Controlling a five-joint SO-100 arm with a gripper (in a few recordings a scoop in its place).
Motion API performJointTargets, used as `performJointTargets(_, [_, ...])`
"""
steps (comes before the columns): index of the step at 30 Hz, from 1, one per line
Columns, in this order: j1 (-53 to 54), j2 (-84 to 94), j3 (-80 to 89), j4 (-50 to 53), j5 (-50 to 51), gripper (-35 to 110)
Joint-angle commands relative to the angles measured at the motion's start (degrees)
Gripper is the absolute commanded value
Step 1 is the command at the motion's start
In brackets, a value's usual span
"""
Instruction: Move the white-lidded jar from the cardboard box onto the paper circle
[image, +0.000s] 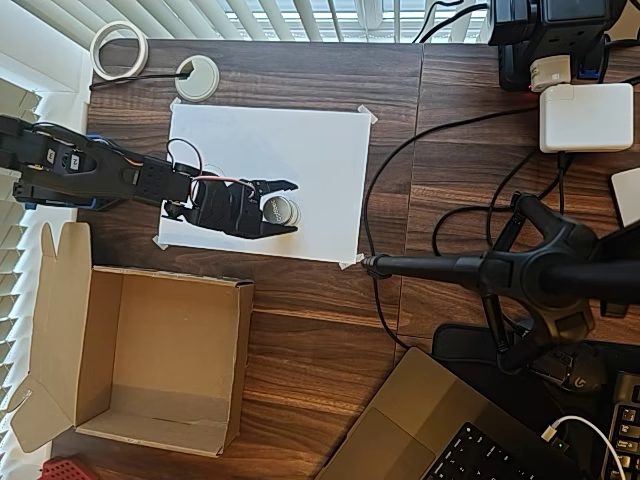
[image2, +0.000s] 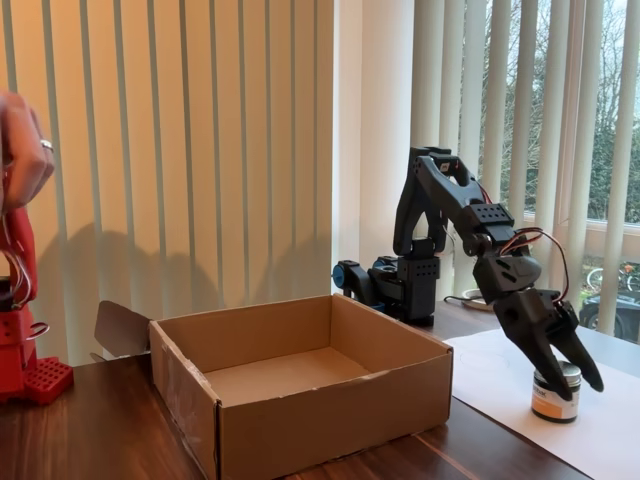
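The white-lidded jar (image: 284, 211) stands upright on the white paper sheet (image: 270, 150), near the sheet's lower edge in the overhead view. In the fixed view the jar (image2: 553, 400) shows a dark body with a pale label. My black gripper (image: 290, 208) reaches in from the left and straddles the jar. Its fingers sit on either side with a small gap, so it looks open. In the fixed view the gripper (image2: 575, 385) points down over the jar's lid. The cardboard box (image: 235, 350) is empty. The paper circle is hidden, and I cannot make out its outline.
A camera stand (image: 480, 268) reaches in from the right, close to the sheet's corner. Cables (image: 400, 160) run along the sheet's right side. A tape roll (image: 119, 50) and a white grommet (image: 196, 77) lie at the far edge. A laptop (image: 440, 430) sits at the lower right.
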Motion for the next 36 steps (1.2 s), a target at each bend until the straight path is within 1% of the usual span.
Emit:
performJointTargets(1, [-0.7, 11.9, -5.3, 0.0, 4.2, 38])
performJointTargets(6, [-2.3, 22.0, -1.3, 0.3, 14.5, 38])
performJointTargets(13, [-4.8, 40.0, 14.2, 0.6, 31.2, 36])
performJointTargets(21, [-8.4, 58.8, 27.9, 1.3, 62.8, 36])
performJointTargets(23, [-8.6, 63.5, 31.5, 3.5, 69.1, 36])
performJointTargets(28, [-9.2, 74.3, 37.9, 15.3, 80.7, 36])
performJointTargets(32, [-10.0, 83.3, 44.4, 20.5, 90.9, 36])
performJointTargets(36, [-11.0, 92.8, 50.3, 27.5, 97.4, 34])
